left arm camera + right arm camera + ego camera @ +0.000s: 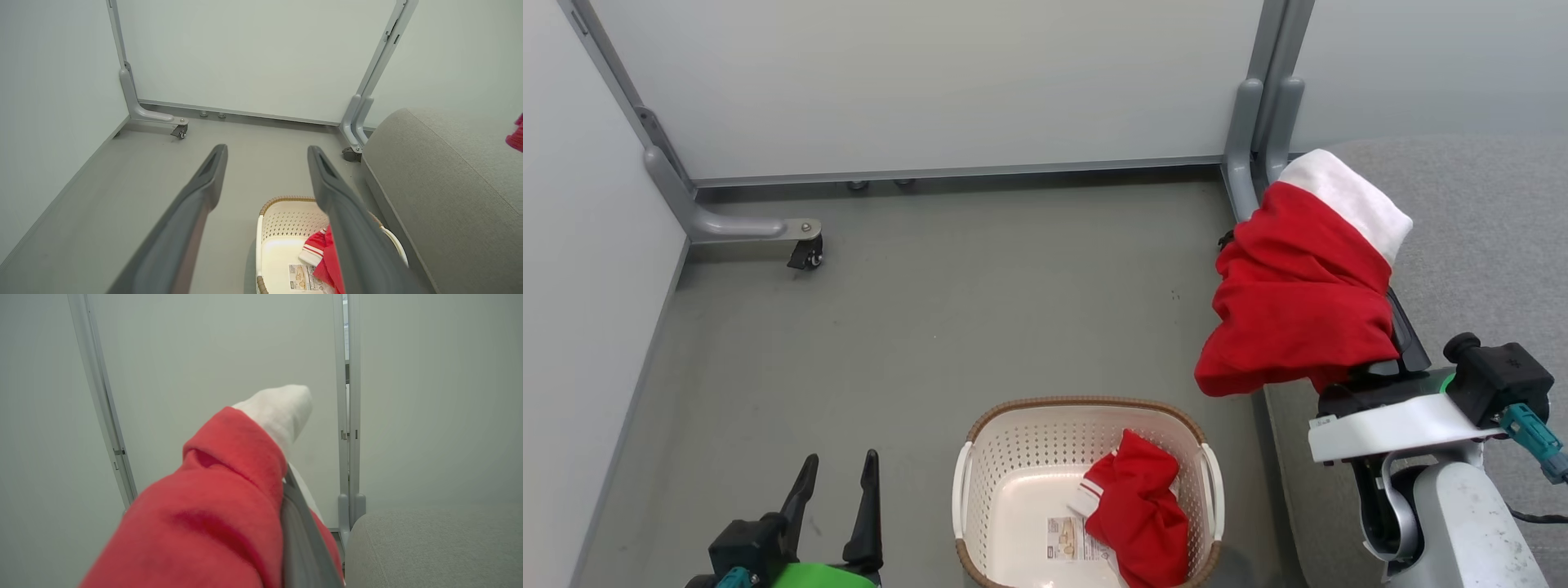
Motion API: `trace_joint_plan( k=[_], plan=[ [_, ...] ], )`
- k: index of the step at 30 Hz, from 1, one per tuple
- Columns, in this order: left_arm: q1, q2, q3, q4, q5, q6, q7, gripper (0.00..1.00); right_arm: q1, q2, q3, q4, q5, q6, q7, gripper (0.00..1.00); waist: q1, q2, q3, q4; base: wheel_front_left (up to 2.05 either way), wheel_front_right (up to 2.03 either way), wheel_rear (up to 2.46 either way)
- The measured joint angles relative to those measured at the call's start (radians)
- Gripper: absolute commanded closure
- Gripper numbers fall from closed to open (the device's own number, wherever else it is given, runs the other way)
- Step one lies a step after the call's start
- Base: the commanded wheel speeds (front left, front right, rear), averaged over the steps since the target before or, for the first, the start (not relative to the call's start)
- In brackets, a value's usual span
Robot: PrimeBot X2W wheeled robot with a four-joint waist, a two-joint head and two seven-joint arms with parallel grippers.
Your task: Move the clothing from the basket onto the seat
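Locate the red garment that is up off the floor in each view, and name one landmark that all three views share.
Head view: the held garment is right of centre, in the upper half.
Left wrist view: a red scrap of it at the right edge.
Right wrist view: lower centre and left, red with a white tip.
Shared landmark: the grey seat, on each picture's right side.

A grey floor [980, 310] is walled by pale partition panels, a far panel [931, 82] across the back and a left panel [580, 269] along the side. At far left a grey metal foot [739, 226] carries a black caster [806, 255]. At far right, paired grey posts [1262, 122] stand upright.
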Motion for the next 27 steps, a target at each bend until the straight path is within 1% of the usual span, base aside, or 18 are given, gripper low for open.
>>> trace_joint_plan(
  k=[2, 16, 22, 27],
  plan=[
    [0.000, 0.000, -0.001, -0.001, -0.023, -0.002, 0.000, 0.00, 0.000, 0.000, 0.001, 0.001, 0.000, 0.000, 0.000, 1.00, 0.0000, 0.0000, 0.000, 0.000, 0.00, 0.00, 0.00],
    [0.001, 0.000, -0.012, -0.012, -0.042, -0.003, 0.000, 0.00, 0.000, 0.000, 0.005, 0.007, -0.002, 0.000, 0.000, 1.00, 0.0000, 0.0000, -0.006, -0.031, 0.00, 0.00, 0.00],
    [0.005, 0.000, -0.014, -0.021, -0.045, -0.002, 0.000, 0.00, -0.003, 0.000, 0.011, 0.004, -0.002, 0.000, 0.000, 1.00, 0.0000, 0.0000, -0.009, -0.067, 0.00, 0.00, 0.00],
    [0.004, 0.000, -0.018, -0.027, -0.044, 0.001, 0.000, 0.00, -0.011, 0.000, 0.003, 0.000, -0.003, 0.000, 0.000, 1.00, 0.0000, 0.0000, -0.006, -0.112, 0.00, 0.00, 0.00]
  ],
)
